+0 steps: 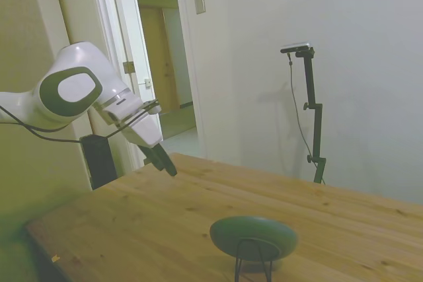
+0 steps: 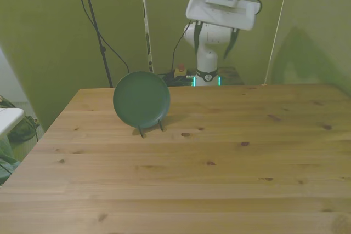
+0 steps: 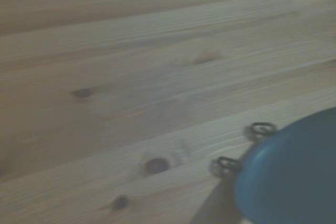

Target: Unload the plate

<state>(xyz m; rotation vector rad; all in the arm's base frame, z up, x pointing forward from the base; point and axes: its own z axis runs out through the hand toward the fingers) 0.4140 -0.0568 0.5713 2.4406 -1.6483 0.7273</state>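
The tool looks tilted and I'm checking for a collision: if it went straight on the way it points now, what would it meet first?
Probably the bare wooden table. The tool slants down toward it, short of the plate on its wire stand; depth is unclear.

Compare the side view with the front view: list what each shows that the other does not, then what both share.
Only the side view shows an open doorway. Only the front view shows the plate's round green face, propped nearly upright, and the arm's base behind the table. Both show the plate on its wire stand, the wooden table and the arm well clear of the plate.
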